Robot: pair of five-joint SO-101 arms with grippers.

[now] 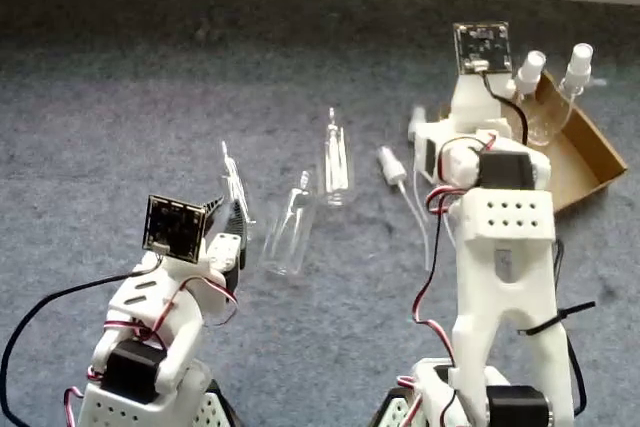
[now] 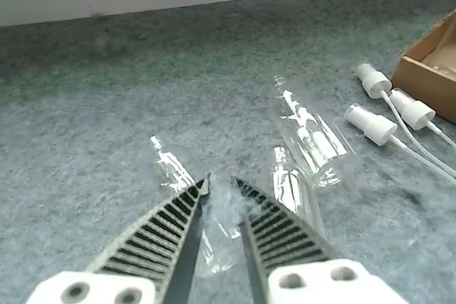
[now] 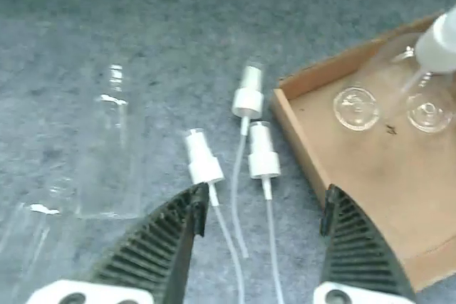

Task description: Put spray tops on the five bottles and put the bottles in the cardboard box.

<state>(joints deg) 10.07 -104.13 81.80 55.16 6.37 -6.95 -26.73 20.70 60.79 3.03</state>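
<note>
Three bottles (image 1: 338, 162) lying flat, necks pointing away

Grey carpeted table (image 1: 150, 97) bears 3 bottles (image 1: 288, 232), 3 spray tops (image 3: 204, 165), cardboard box (image 1: 585, 147)

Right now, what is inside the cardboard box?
Two clear bottles with white spray tops stand upright in the cardboard box. The right arm covers one end of the box in the high view; the right wrist view shows bare floor there.
</note>
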